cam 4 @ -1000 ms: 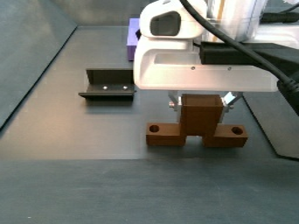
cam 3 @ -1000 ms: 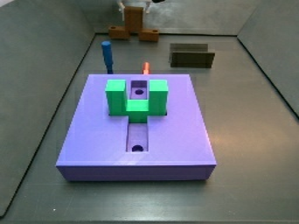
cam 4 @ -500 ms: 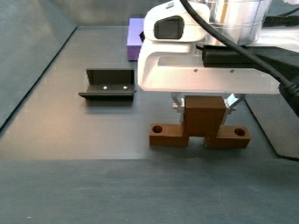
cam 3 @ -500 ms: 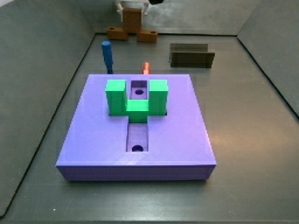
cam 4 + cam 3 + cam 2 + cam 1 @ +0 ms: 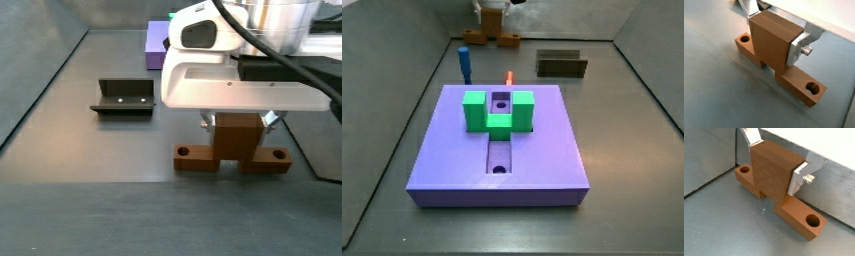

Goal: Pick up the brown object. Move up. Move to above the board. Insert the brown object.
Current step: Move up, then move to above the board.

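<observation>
Gripping the brown object (image 5: 775,56) by its upright block at the floor's far end, my gripper (image 5: 778,160) had its jaws clamped, pickup seemingly underway; next, lift toward the board (image 5: 500,142).

The floor (image 5: 629,200) is flat, grey and smooth. Grey walls stand around it like the sides of a big box. In a side view the back wall (image 5: 583,20) is plain, and the side wall (image 5: 389,40) leans outward. A thin dark line runs where the floor meets each wall. In a wrist view the floor (image 5: 724,228) has a soft, dull shine. The light is gentle, and shadows are faint
</observation>
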Motion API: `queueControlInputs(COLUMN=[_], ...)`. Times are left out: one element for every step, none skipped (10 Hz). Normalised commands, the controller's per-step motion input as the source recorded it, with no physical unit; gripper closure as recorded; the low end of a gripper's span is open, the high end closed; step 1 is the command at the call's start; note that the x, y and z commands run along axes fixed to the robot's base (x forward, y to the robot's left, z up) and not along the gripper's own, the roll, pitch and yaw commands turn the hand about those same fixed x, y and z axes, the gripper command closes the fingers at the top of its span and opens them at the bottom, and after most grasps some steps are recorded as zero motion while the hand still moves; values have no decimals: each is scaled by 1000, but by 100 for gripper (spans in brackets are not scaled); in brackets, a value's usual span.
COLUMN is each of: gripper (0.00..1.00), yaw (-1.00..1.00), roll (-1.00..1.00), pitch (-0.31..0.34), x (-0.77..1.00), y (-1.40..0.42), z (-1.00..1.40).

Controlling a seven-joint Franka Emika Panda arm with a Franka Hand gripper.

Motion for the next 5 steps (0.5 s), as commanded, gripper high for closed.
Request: queueControlInputs(gripper=[100, 100, 100, 100, 100], yaw=[0, 17, 10, 8, 0], roll=[0, 12, 31, 50, 0], pitch=[0, 22, 65, 61, 0], x=[0, 18, 12, 29, 0], y=[0, 69, 50, 35, 0], z=[833, 770, 450, 267, 1400])
